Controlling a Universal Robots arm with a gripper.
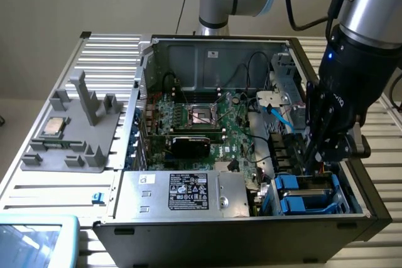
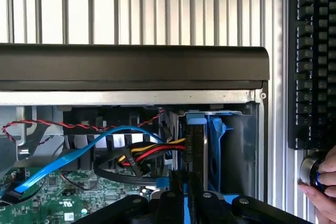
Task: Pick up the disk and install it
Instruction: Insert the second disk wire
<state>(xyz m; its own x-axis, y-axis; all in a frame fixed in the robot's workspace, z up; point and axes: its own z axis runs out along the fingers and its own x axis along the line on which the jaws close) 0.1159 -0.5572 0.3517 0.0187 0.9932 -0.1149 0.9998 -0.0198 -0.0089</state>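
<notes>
The disk [image 2: 197, 145] stands edge-on in the drive bay at the corner of the open PC case [image 1: 220, 236], a dark slab with blue carrier rails and a blue tab on its end. My gripper [image 2: 184, 196] is right at its near edge, the fingers [image 2: 170, 200] close together and shut on it. In the exterior view my gripper [image 1: 312, 155] reaches down into the bay at the view's right, and its body hides the disk there.
Blue drive carriers [image 1: 301, 196] sit in the bay beside the gripper. A blue cable [image 2: 79, 153] and coloured power wires run close to the disk. The silver power supply [image 1: 182, 192], motherboard [image 1: 201, 123], CPU chip [image 1: 53, 127], keyboard [image 2: 312, 56] and a hand [image 2: 323, 187] are nearby.
</notes>
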